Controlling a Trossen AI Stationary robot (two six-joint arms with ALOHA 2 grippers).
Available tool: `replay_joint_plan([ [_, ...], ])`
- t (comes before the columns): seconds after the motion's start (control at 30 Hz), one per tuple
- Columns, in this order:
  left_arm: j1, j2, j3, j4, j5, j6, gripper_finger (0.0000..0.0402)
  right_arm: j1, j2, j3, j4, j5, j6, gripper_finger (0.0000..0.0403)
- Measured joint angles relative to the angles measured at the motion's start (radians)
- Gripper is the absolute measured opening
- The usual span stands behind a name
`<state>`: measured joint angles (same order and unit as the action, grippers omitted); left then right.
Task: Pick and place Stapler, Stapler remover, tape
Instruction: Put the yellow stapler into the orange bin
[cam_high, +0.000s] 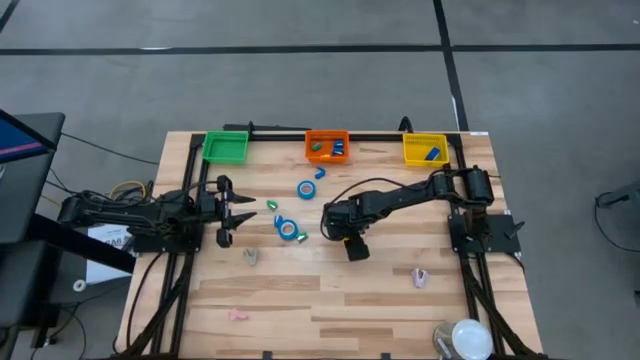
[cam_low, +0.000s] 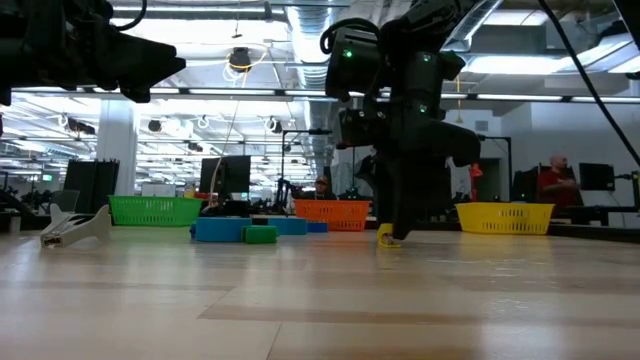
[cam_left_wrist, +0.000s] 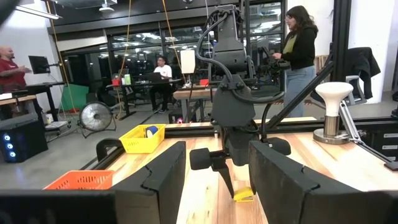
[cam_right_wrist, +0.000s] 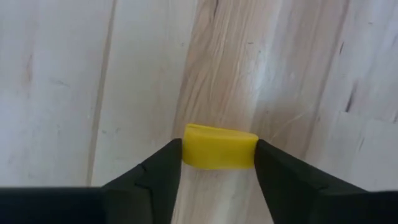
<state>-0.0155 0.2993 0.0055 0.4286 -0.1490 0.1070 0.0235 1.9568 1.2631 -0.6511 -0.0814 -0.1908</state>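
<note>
1. Yellow is what sits between the right gripper's (cam_right_wrist: 219, 163) fingers: a small yellow stapler (cam_right_wrist: 219, 147), lying on the wooden table (cam_high: 330, 300) near its middle. In the right wrist view each finger meets one end of it, so the claw looks clamped on it, or at the very point of clamping.
2. To do this step well, I judge the squeeze should be firm and even before any lift, since the piece is small and smooth and could twist out if held only at its corners.
3. The lift should go straight up, because the low view shows the stapler (cam_low: 388, 236) resting on the boards under the fingertips.
4. The likely target is the orange bin (cam_high: 425, 149) at the far edge, which already holds a few small pieces; the carry must clear its wall.
5. The left gripper (cam_high: 243, 210) waits over the left side of the table, fingers apart and holding nothing.
6. The tape rolls (cam_high: 306, 188) lie on the table between the two arms, just left of the right gripper, not touching it.
7. The orange bin (cam_high: 327, 146) at the far edge holds a few pieces; the green bin (cam_high: 226, 147) looks bare.
</note>
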Motion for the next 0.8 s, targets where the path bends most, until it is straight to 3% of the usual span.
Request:
replay_joint_plan([
  [0.17, 0.0, 0.0, 0.0, 0.0, 0.0, 0.0, 0.0168, 0.0, 0.0, 0.0, 0.0, 0.0, -0.001, 0.0153],
  [0.47, 0.0, 0.0, 0.0, 0.0, 0.0, 0.0, 0.0168, 0.0, 0.0, 0.0, -0.002, 0.0, -0.002, 0.0181],
  [0.8, 0.0, 0.0, 0.0, 0.0, 0.0, 0.0, 0.0168, -0.037, 0.0, 0.11, -0.112, 0.0, -0.002, 0.0155],
])
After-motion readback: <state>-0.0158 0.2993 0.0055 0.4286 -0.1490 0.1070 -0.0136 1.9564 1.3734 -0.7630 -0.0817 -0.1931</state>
